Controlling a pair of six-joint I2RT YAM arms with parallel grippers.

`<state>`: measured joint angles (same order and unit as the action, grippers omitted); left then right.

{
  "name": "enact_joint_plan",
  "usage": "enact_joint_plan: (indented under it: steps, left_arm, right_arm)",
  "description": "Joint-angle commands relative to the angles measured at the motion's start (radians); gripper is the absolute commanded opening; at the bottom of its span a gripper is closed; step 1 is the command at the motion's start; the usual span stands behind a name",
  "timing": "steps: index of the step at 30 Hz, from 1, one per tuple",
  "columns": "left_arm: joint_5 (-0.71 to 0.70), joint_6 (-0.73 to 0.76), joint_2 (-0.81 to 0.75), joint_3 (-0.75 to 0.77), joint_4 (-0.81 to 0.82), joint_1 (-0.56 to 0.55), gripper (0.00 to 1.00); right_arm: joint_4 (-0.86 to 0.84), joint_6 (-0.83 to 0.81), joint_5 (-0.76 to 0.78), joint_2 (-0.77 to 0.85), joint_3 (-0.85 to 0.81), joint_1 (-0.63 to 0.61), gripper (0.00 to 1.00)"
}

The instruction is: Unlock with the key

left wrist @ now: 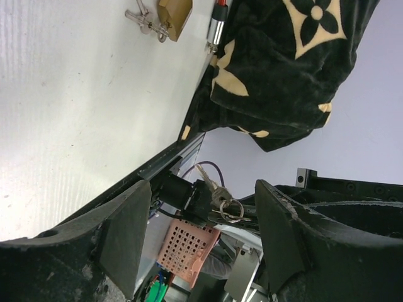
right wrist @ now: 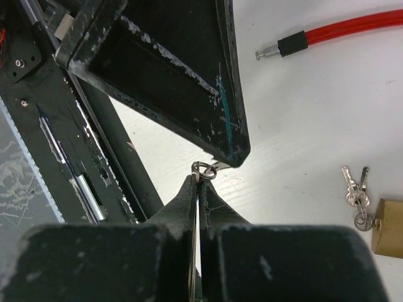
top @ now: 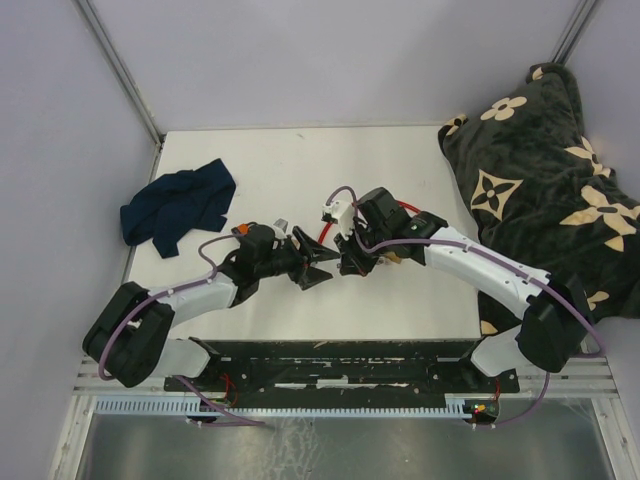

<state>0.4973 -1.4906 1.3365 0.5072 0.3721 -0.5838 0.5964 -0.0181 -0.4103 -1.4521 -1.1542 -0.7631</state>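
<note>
My right gripper (right wrist: 200, 181) is shut on a small silver key (left wrist: 218, 192); the key's ring (right wrist: 203, 168) sticks out past the fingertips. In the top view my left gripper (top: 312, 265) faces the right gripper (top: 348, 262) tip to tip. The left gripper (left wrist: 204, 211) is open. Its fingers (left wrist: 126, 233) stand on either side of the held key without touching it. A brass padlock (left wrist: 174, 15) lies on the white table with another bunch of keys (left wrist: 145, 21) at it. The padlock (right wrist: 391, 226) also shows at the right edge of the right wrist view. Beside it lies the red cable (right wrist: 343, 30).
A dark blue cloth (top: 178, 208) lies at the table's left. A black blanket with cream flowers (top: 540, 180) is heaped at the right edge, close to the padlock. The black base rail (top: 340, 365) runs along the near edge.
</note>
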Motion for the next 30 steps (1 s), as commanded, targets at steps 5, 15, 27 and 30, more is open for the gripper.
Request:
enact_joint_plan:
  steps: [5,15,27,30]
  left_arm:
    - [0.022,-0.119,0.026,-0.025,0.155,-0.024,0.73]
    - [-0.022,-0.164,0.016,-0.067,0.215,-0.028,0.59]
    - [-0.108,-0.081,-0.027,-0.093,0.201,-0.028,0.07]
    - [-0.135,-0.034,-0.047,-0.088,0.203,-0.028,0.03]
  right_arm:
    - [-0.159,0.072,-0.04,0.001,0.039,-0.012,0.02]
    - [-0.263,0.134,-0.046,0.02,0.106,-0.024,0.02]
    - [-0.314,0.16,-0.091,0.097,0.214,-0.025,0.02]
    - [-0.324,0.159,-0.099,0.116,0.232,-0.025,0.03]
